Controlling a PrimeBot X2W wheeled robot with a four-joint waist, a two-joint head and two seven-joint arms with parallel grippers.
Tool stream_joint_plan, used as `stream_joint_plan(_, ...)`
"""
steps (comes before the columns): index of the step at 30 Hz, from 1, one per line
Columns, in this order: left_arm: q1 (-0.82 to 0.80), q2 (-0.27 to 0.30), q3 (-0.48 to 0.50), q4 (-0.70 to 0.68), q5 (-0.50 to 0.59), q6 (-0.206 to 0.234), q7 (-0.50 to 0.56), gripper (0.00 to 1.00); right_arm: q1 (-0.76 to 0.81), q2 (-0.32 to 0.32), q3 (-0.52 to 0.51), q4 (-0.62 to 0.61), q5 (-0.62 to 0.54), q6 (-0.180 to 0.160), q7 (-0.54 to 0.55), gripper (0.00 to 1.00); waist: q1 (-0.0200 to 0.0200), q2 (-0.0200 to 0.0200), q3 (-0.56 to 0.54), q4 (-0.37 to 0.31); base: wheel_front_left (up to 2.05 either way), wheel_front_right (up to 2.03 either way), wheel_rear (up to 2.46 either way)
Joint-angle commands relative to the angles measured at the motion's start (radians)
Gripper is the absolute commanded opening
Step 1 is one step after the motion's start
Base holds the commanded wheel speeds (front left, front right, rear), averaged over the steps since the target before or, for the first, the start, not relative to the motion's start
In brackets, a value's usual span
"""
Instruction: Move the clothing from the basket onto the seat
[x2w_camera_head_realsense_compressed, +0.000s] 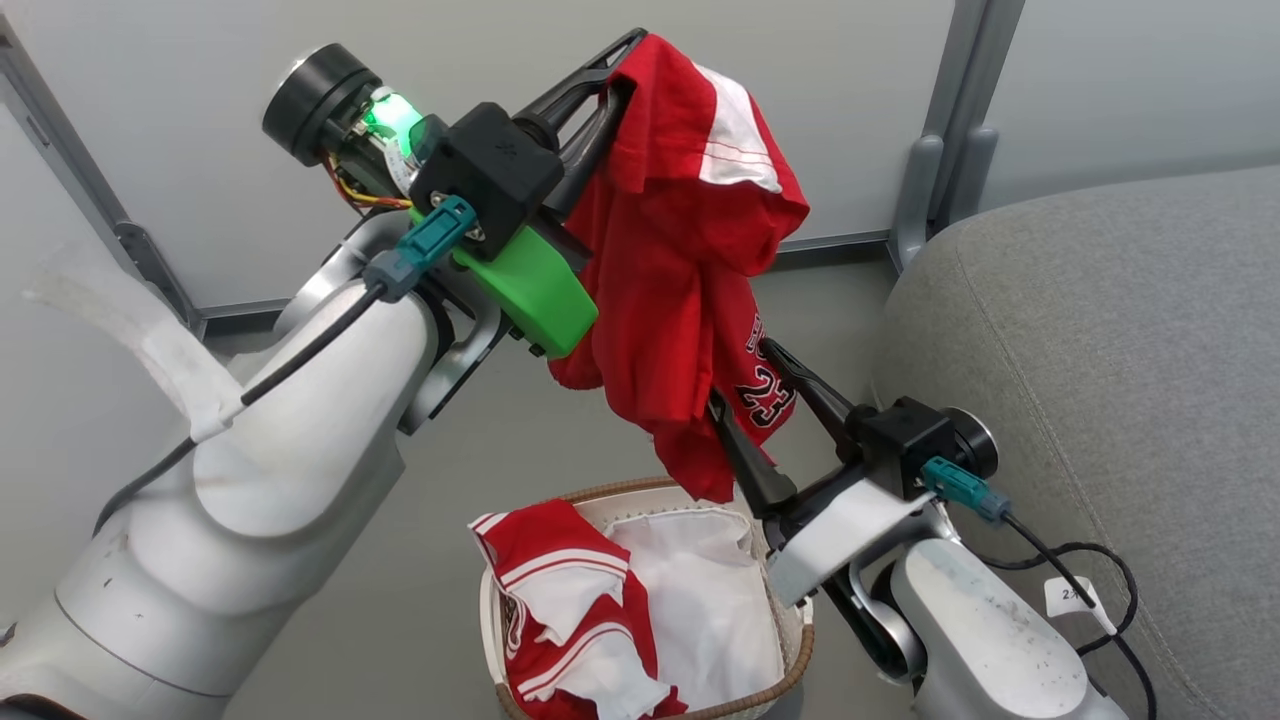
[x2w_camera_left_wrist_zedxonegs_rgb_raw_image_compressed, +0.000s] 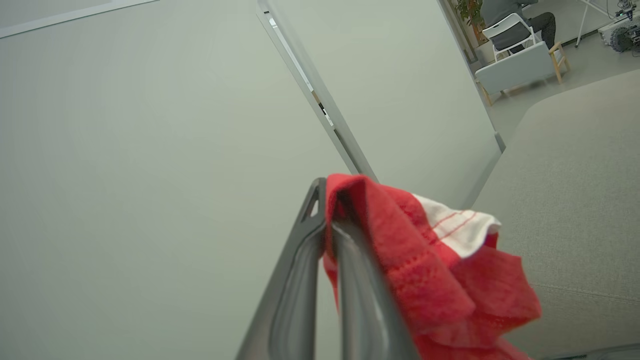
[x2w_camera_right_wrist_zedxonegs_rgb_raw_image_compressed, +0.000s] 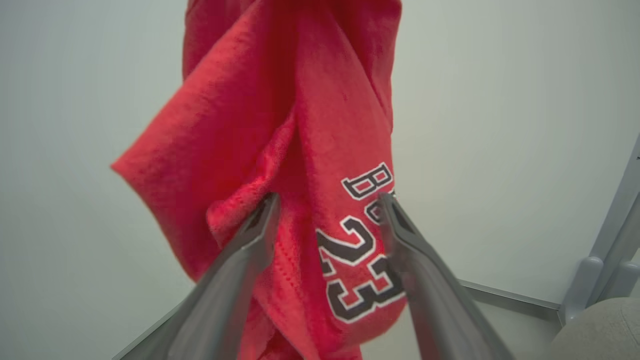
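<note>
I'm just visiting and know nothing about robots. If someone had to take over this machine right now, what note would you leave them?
Left gripper: shut on a red garment, held high.
Right gripper: open, fingers either side of that garment's hanging lower part, not closed on it.
Second red garment: lying in the basket beside a white garment.
Seat: on the robot's right, no clothing on the part in view.
Done: one garment lifted out.
Left: carry it to the seat and release, then fetch the other two.
</note>
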Motion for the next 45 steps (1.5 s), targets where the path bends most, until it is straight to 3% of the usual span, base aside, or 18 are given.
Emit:
stream_joint_plan(1, -0.007, -0.007, -0.003, -0.009, -0.007, 0.005, -0.004, 0.0, -0.016, -0.004, -0.003, 0.02, 0.007, -0.001, -0.002, 1.0, 0.0001, 0.0, -0.003, 0.007, 0.0, 0.0, 0.0)
stream_joint_plan(8, -0.006, -0.014, -0.016, -0.041, -0.01, 0.007, -0.001, 0.0, -0.026, -0.004, -0.015, 0.038, 0.016, -0.001, -0.002, 1.0, 0.0001, 0.0, -0.001, 0.014, 0.0, 0.0, 0.0)
stream_joint_plan(19, -0.004, -0.018, -0.023, -0.069, -0.025, 0.014, 0.008, 0.0, -0.116, -0.004, 0.139, 0.087, 0.089, -0.001, -0.002, 1.0, 0.0001, 0.0, 0.008, 0.021, 0.0, 0.0, 0.0)
stream_joint_plan(20, 0.002, -0.015, -0.021, -0.065, -0.03, 0.017, 0.01, 0.0, -0.128, -0.004, 0.155, 0.094, 0.098, -0.001, -0.002, 0.78, 0.0001, 0.0, 0.008, 0.022, 0.0, 0.0, 0.0)
stream_joint_plan(22, 0.016, -0.007, -0.016, -0.056, -0.035, 0.023, 0.01, 0.0, -0.145, -0.004, 0.171, 0.101, 0.11, -0.001, -0.002, 0.11, 0.0001, 0.0, 0.009, 0.023, 0.0, 0.0, 0.0)
stream_joint_plan(23, 0.024, -0.004, -0.013, -0.05, -0.04, 0.026, 0.011, 0.0, -0.149, -0.004, 0.173, 0.1, 0.114, -0.001, -0.002, 0.0, 0.0001, 0.0, 0.009, 0.024, 0.0, 0.0, 0.0)
stream_joint_plan(33, 0.128, 0.054, 0.055, 0.038, -0.111, 0.08, -0.028, 0.0, -0.136, -0.004, 0.132, 0.056, 0.089, -0.001, -0.002, 0.0, 0.0001, 0.0, 0.023, 0.013, 0.0, 0.0, 0.0)
stream_joint_plan(34, 0.146, 0.056, 0.065, 0.049, -0.123, 0.084, -0.039, 0.13, -0.132, -0.004, 0.121, 0.05, 0.084, -0.001, -0.002, 0.0, 0.0001, 0.0, 0.025, 0.011, 0.0, 0.0, 0.0)
stream_joint_plan(35, 0.159, 0.058, 0.072, 0.056, -0.133, 0.088, -0.047, 0.41, -0.13, -0.004, 0.113, 0.044, 0.081, -0.001, -0.002, 0.0, 0.0001, 0.0, 0.026, 0.01, 0.0, 0.0, 0.0)
stream_joint_plan(36, 0.177, 0.06, 0.08, 0.064, -0.147, 0.092, -0.059, 0.99, -0.128, -0.004, 0.102, 0.037, 0.078, -0.001, -0.002, 0.0, 0.0001, 0.0, 0.028, 0.008, 0.0, 0.0, 0.0)
stream_joint_plan(45, 0.347, 0.043, 0.092, 0.085, -0.204, 0.123, -0.151, 1.0, -0.104, -0.004, -0.007, -0.002, 0.029, -0.001, -0.002, 0.0, 0.0001, 0.0, 0.036, 0.002, 0.0, 0.0, 0.0)
